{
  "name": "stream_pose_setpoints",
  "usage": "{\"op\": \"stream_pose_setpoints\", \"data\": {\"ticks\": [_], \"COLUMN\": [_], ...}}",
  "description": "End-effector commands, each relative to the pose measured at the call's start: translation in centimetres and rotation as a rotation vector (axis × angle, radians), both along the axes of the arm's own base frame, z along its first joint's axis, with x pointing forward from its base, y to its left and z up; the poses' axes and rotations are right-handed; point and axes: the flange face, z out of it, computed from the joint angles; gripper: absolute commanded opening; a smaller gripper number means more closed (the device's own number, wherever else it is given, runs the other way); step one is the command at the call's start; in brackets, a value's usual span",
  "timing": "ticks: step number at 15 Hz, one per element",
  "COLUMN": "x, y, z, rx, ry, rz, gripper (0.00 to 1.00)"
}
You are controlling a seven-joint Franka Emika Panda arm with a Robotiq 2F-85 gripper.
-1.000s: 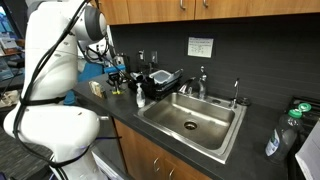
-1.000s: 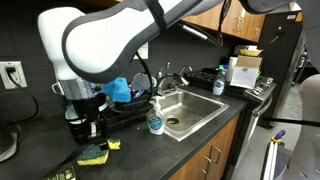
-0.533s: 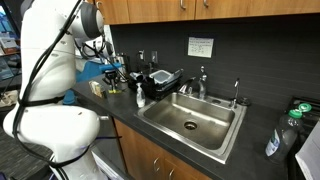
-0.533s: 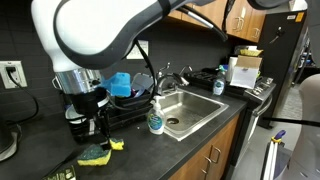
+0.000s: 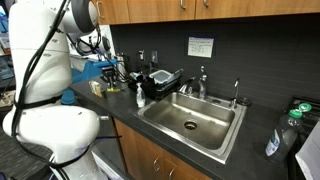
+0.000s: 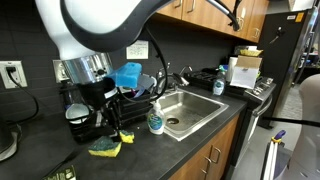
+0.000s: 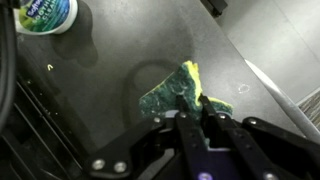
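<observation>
Dark kitchen counter [image 7: 110,50] beside a sink [image 6: 200,105]: the gripper [image 7: 192,113] is nearly closed, pinching a yellow-green sponge [image 7: 175,92] by its edge, low over the counter near a bottle [image 7: 48,12].

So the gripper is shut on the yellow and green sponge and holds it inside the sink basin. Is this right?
Not quite. The gripper is shut on the yellow and green sponge, but not inside the sink basin. It holds the sponge low over the dark counter, off to the side of the sink. An exterior view shows this.
</observation>
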Motion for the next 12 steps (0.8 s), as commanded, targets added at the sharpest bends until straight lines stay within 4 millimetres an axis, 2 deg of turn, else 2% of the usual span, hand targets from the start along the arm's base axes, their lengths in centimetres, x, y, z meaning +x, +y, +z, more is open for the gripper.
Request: {"op": "stream_pose_setpoints", "data": {"ticks": [1,12], "x": [-1.8,-6.2], "y": [-1.7,-6.2], "z": [1.4,3.2], "rx": [-0.029,-0.104], "ry": [-0.007,-0.045], "rz": [-0.091,-0.346], "gripper": [0.04,0.04]}}
